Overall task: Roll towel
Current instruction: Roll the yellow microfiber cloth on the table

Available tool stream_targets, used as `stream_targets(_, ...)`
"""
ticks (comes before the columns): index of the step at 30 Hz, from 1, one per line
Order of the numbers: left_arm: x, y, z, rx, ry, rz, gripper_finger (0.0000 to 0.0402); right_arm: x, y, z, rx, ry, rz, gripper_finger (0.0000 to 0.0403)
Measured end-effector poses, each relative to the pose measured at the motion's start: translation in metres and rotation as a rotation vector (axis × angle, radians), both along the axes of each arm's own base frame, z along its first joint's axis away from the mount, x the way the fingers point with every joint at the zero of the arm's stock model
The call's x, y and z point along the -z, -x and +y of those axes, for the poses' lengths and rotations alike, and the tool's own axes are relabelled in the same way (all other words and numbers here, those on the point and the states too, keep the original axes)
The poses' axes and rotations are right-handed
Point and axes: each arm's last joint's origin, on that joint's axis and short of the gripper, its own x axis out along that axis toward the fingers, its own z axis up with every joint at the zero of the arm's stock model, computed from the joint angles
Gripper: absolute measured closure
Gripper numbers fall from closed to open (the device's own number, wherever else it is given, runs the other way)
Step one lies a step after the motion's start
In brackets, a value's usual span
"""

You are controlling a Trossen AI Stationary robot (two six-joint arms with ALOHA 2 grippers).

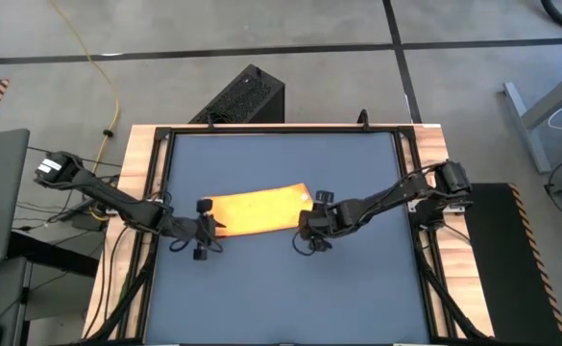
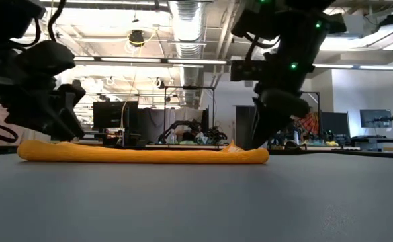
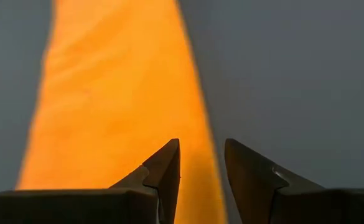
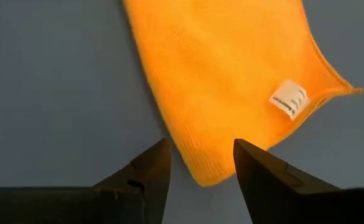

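On the blue-grey table the towel lies flat near the middle as a long yellow-orange strip, its near edge doubled into a low fold in the low view. At its left end sits the left gripper, fingers apart astride that edge. At the right end the right gripper hovers, fingers apart around a corner, near a white label.

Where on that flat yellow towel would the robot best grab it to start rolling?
Probably at the towel's two short ends, along the near long edge. It lies flat as a long strip, and the left gripper and right gripper each sit open at one end, fingers straddling that edge in the wrist views.
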Motion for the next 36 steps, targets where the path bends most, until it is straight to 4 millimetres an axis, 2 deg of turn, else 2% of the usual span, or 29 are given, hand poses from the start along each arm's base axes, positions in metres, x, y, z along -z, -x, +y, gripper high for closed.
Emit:
stream_targets(3,0.002,0.001,-0.001,0.048,0.009,0.028,0.0284,0.0,0.001,0.004,-0.089,0.037,0.03,0.0202)
stream_targets(6,0.005,0.004,0.001,0.021,-0.027,0.064,0.0284,0.0,0.001,0.005,-0.137,0.059,0.047,0.0202)
stream_targets(16,0.01,0.009,0.003,-0.01,-0.035,0.136,0.0284,0.001,-0.001,-0.002,-0.138,0.047,0.059,0.0202)
stream_targets(26,0.012,0.012,0.004,-0.015,-0.013,0.173,0.0288,0.027,-0.01,-0.005,-0.167,0.138,0.129,0.0205)
stream_targets(31,0.013,0.012,0.004,-0.02,0.003,0.178,0.0321,0.036,-0.01,-0.004,-0.165,0.154,0.17,0.0253)
stream_targets(36,0.013,0.011,0.007,-0.045,0.022,0.181,0.039,0.033,-0.009,-0.002,-0.172,0.144,0.157,0.0353)
